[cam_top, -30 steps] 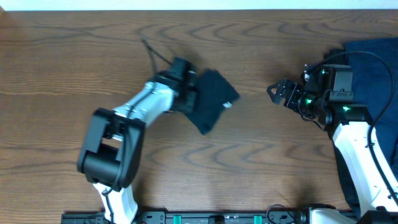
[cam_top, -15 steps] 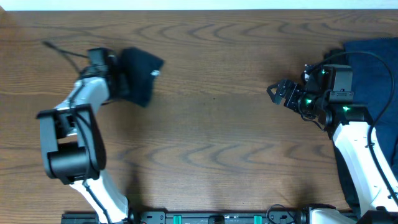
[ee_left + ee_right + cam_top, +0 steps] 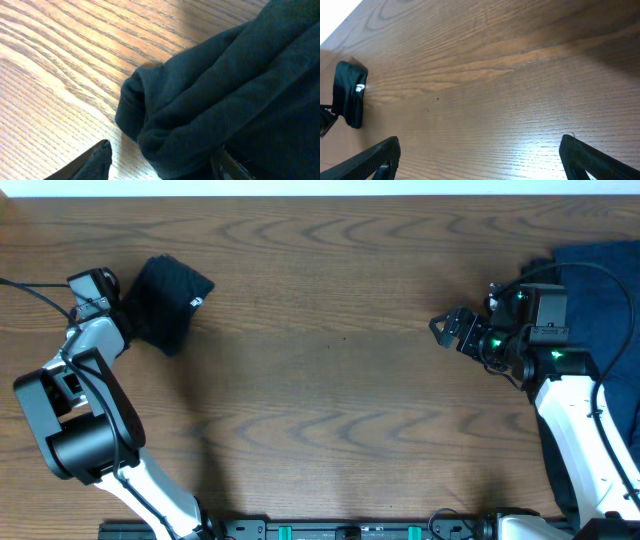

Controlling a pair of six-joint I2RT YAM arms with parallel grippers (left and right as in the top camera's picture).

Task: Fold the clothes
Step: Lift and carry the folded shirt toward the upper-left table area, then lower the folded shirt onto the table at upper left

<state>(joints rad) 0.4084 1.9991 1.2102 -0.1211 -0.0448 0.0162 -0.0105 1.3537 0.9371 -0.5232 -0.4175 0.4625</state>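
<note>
At the far left corner of the table [image 3: 330, 380], the left gripper [image 3: 124, 318] reached out sideways against a folded black garment [image 3: 168, 302], a compact bundle with a small white tag [image 3: 196, 303] showing on its right side. Its jaws stood partly apart. In the wrist view one finger [image 3: 95, 160] sat clear of the cloth with bare wood between them, while the other was lost under the fabric, so nothing appeared to be pinched. The bundle probably lay out there to keep finished work away from the middle, where the next piece would need room to be spread. To the right, the right gripper [image 3: 445, 330] hung above the wood with its jaws as wide as they go and nothing in them, apparently waiting. Behind it, at the right edge, lay the navy cloth [image 3: 600, 270], unfolded and within that arm's reach.
</note>
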